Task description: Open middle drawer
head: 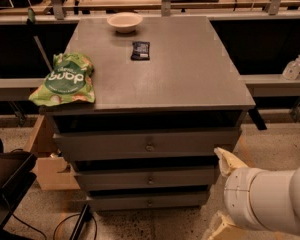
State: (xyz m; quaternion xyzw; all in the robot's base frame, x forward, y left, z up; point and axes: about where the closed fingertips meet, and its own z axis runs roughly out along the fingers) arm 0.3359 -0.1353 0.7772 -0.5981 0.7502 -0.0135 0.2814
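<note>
The grey cabinet [160,79] has three drawers, all closed. The middle drawer [115,179] is a shallow grey front with a small round knob [150,180] at its centre. My gripper [220,194] is at the lower right, in front of the cabinet's right corner, level with the middle and bottom drawers. Its two cream fingers [226,161] are spread apart and hold nothing. It is to the right of the knob and does not touch it.
On the cabinet top lie a green snack bag [65,80], a dark packet [140,50] and a white bowl [124,21]. The taller top drawer [105,145] is above, the bottom drawer [120,202] below. A cardboard box [47,169] and cables [72,226] are at the left.
</note>
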